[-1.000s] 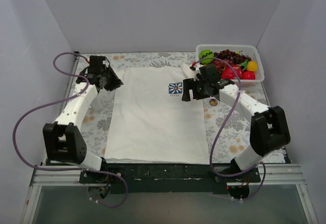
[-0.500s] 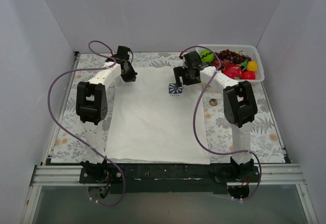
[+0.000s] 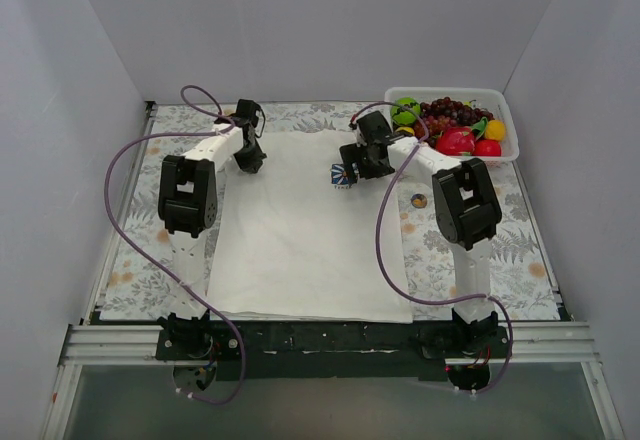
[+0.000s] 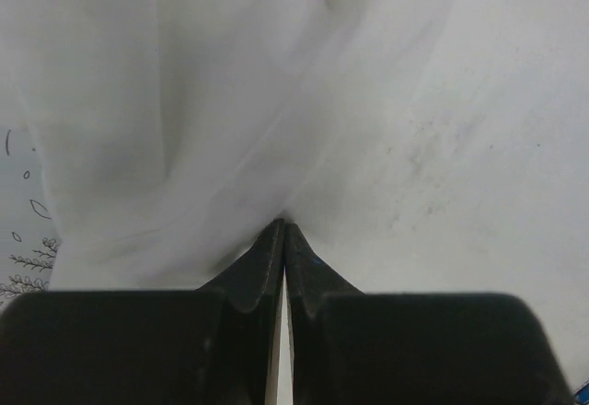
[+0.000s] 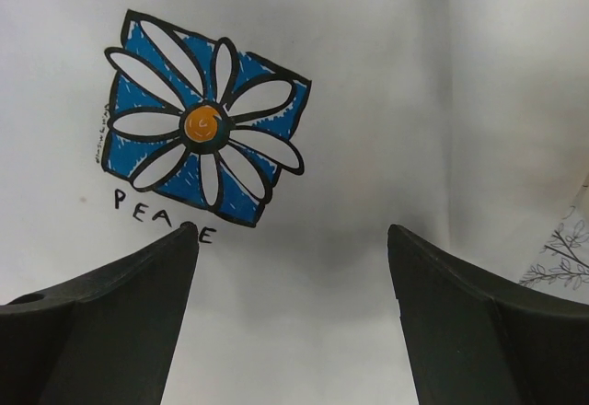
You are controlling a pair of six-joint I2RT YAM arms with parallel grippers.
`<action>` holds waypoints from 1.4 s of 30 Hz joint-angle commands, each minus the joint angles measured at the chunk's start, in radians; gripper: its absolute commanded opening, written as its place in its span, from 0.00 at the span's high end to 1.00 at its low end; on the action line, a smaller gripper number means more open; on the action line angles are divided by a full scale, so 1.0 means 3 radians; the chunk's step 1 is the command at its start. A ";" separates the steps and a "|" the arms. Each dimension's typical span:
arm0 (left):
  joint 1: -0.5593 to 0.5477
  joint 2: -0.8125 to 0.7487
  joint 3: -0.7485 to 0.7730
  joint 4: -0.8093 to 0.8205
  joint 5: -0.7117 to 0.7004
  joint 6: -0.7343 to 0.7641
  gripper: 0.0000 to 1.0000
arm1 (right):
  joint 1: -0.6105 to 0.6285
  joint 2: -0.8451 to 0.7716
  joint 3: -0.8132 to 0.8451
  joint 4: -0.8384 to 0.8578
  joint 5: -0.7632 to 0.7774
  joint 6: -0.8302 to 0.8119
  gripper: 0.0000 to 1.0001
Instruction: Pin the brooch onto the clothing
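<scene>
Left fingers (image 4: 248, 281) pinch the T-shirt (image 4: 368, 101) — right fingers (image 5: 120, 308) gape wide above it.

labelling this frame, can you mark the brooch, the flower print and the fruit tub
brooch (image 3: 418, 199): top view, centre of the dark disc, right of the T-shirt (image 3: 300, 240)
flower print (image 5: 203, 124): right wrist view, its orange centre
fruit tub (image 3: 455, 91): top view, far rim
</scene>
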State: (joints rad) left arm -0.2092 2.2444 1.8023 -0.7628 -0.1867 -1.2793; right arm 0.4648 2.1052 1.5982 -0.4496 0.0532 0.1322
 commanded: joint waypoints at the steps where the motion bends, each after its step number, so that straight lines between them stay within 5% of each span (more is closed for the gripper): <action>1: 0.0114 -0.0021 -0.0081 -0.0152 -0.0318 0.0030 1.00 | 0.0025 0.0131 -0.0004 -0.0005 0.0002 -0.0027 0.09; 12: 0.0314 -0.0195 -0.0393 -0.0080 -0.0492 0.0035 1.00 | 0.0168 0.0376 0.0215 -0.0199 -0.0147 -0.0057 0.10; 26: 0.0411 -0.0031 -0.0005 -0.0198 -0.0672 0.0219 1.00 | 0.0307 0.0453 0.0537 -0.0398 -0.0362 -0.0057 0.09; 33: 0.0146 -0.0311 0.0159 -0.0137 -0.0543 0.0511 1.00 | 0.0286 0.0407 0.1078 -0.0429 -0.0193 -0.0108 0.08; 42: -0.0376 -0.1145 -0.0842 0.0252 -0.0018 0.0353 1.00 | 0.0215 0.0478 0.1223 -0.0123 0.0072 -0.0072 0.12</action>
State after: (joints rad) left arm -0.2760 2.0773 1.6669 -0.7395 -0.2798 -1.1503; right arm 0.5415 2.2364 1.9434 -0.5377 0.0051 0.1078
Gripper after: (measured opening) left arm 0.008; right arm 0.903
